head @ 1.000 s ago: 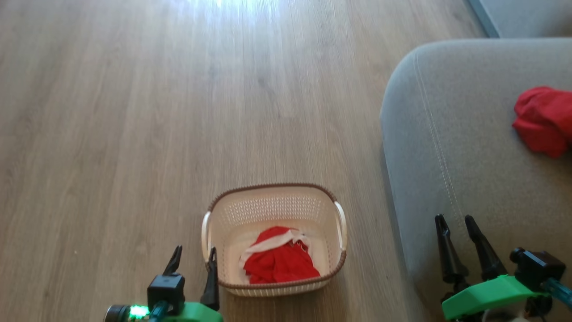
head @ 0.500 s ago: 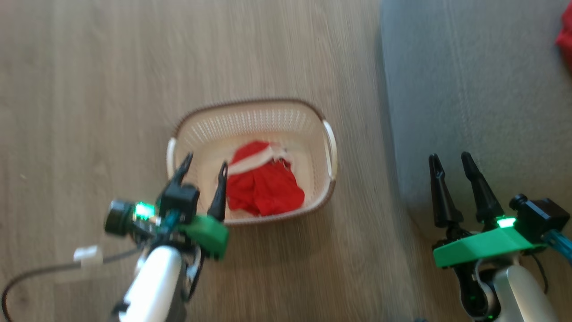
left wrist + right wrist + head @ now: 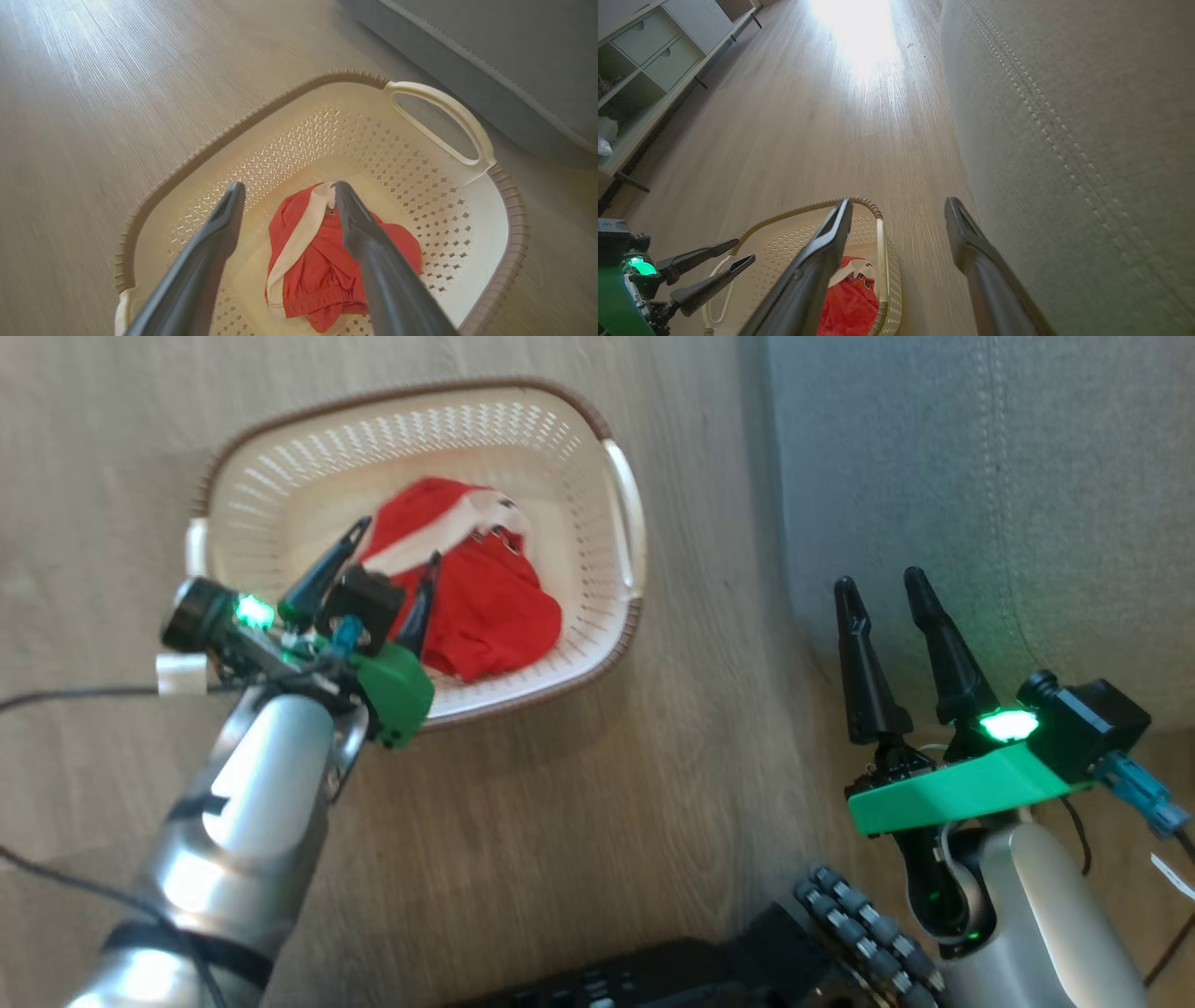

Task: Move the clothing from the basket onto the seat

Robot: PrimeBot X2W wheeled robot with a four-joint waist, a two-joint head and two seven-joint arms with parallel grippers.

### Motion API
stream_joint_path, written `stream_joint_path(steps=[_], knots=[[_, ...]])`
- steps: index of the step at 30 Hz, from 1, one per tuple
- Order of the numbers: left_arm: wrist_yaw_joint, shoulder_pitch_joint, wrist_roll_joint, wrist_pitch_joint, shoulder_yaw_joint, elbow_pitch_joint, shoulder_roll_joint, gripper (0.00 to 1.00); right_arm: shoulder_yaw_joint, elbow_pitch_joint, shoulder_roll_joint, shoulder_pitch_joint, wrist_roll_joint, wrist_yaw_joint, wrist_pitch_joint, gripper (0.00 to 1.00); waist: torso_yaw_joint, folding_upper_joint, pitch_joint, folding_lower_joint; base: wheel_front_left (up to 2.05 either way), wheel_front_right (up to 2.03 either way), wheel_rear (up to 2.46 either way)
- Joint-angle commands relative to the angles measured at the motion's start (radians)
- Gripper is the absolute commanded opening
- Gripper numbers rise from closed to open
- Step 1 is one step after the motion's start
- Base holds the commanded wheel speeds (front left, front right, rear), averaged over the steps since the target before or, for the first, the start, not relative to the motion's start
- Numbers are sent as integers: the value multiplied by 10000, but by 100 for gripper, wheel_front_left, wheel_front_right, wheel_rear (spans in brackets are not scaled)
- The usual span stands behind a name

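The cream perforated basket [image 3: 280, 476] with a brown rim stands on the wood floor, left of the grey seat [image 3: 980, 457]. Red clothing [image 3: 485, 607] with a white band lies crumpled in its bottom. My left gripper [image 3: 400, 541] hangs open over the basket's near left part, fingers pointing down at the clothing and not touching it. In the left wrist view the clothing [image 3: 317, 261] lies between and below the open left gripper [image 3: 288, 185] inside the basket [image 3: 420, 210]. My right gripper [image 3: 879, 579] is open and empty at the seat's front edge. The right wrist view has the right gripper [image 3: 899, 201], basket [image 3: 784, 242], clothing [image 3: 850, 303] and seat [image 3: 1087, 116].
My dark base with a ribbed wheel [image 3: 859, 924] sits at the bottom of the head view. A cable [image 3: 56, 695] trails from the left wrist. A pale shelf unit [image 3: 649, 56] stands far off across the floor.
The head camera has tilted down, shifting the whole picture. My left gripper has come forward from beside the basket to over the clothing in it. Both grippers stay open.
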Motion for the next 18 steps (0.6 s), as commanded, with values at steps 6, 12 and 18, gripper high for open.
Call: stream_joint_path(steps=[6,12,18], knots=[[-414,-1357,441,-49,-418,2081,369,100,337,-406,119,-38,232,71,-93,100,-962,1,980,-3,0,0,0],[-285,-2571,763,88,-752,4045,494,100,835,-581,152,-149,356,71,-93,100,-1523,1,1448,-3,0,0,0],[-109,-3485,1071,570,-1060,5060,604,100,1116,-743,157,-194,637,71,-93,100,-1844,1,1899,-3,0,0,0]])
